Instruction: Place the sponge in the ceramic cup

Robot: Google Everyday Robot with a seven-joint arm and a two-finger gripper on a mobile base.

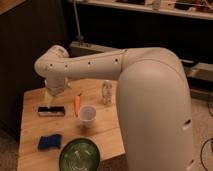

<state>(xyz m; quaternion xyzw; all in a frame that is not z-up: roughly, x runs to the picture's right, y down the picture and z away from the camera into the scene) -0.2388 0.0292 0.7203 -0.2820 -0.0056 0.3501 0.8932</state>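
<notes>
The blue sponge (49,142) lies on the wooden table (31,127) near its front left edge. To its right and further back, the white ceramic cup (87,115) stands upright at mid-table with nothing visible inside. My white arm reaches in from the right, across the back of the table. My gripper (56,89) hangs at the far left of the table, well behind the sponge and left of the cup. It is open and holds nothing.
A green glassy bowl (79,155) sits at the table's front edge, right of the sponge. A black-and-white bar (51,110) lies under the gripper's side. An orange stick-like object (77,103) and a slim pale bottle (106,92) stand behind the cup. My bulky arm blocks the right side.
</notes>
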